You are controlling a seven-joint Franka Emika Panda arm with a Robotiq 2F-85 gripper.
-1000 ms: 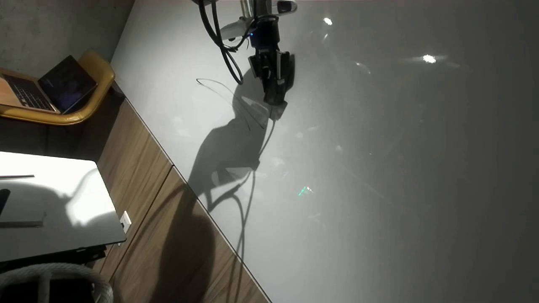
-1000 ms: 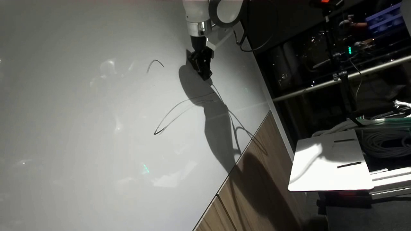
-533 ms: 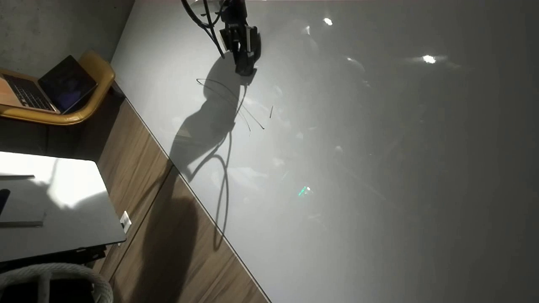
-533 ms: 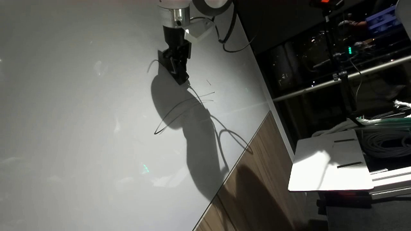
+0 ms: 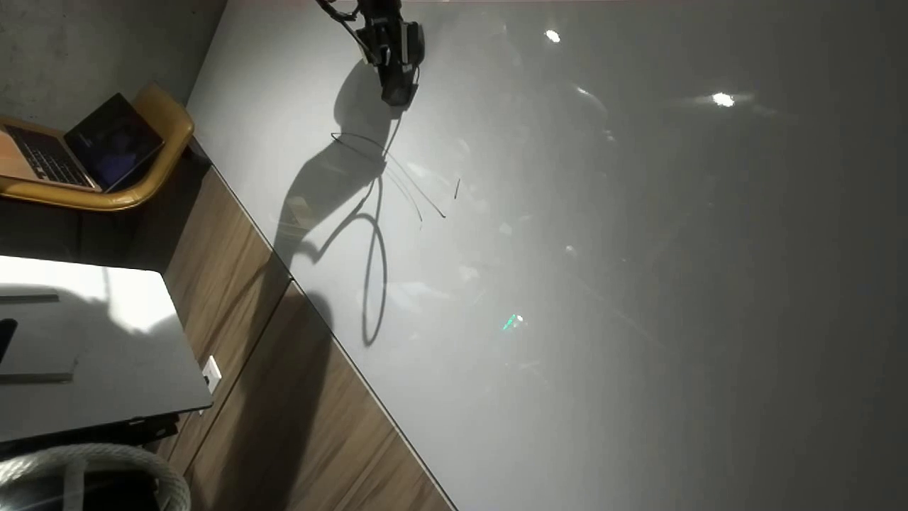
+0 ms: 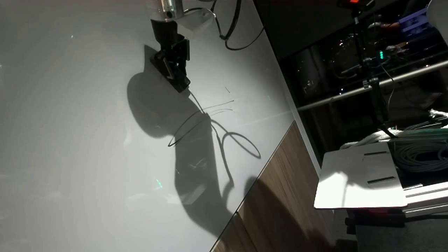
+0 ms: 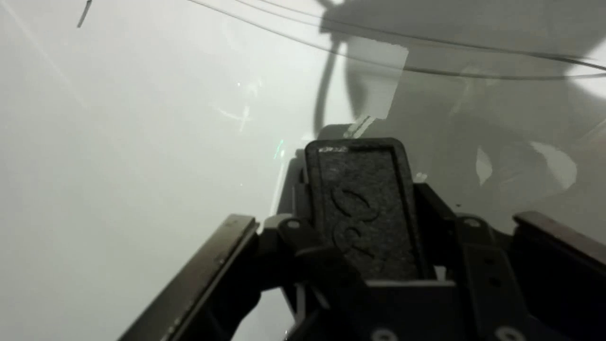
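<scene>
Pinching a dark block (image 7: 360,189), my gripper (image 7: 365,213) stands part-closed against its sides. It sits close to the board (image 7: 142,180); whether they touch, I can't tell. Uneven pressing could twist it loose. Beyond lie thin marks (image 7: 544,55); my slack cable (image 6: 235,21) might snag if I swing.

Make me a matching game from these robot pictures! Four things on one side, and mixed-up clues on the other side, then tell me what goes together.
Things
1. Laptop
2. Chair
3. Thin curved lines
4. End effector

Clues
A. Dark marks on the whiteboard
B. Gripping a dark rectangular block
C. Opened up, not folded shut
D. Mustard yellow

Right pairs: 1-C, 2-D, 3-A, 4-B
</scene>
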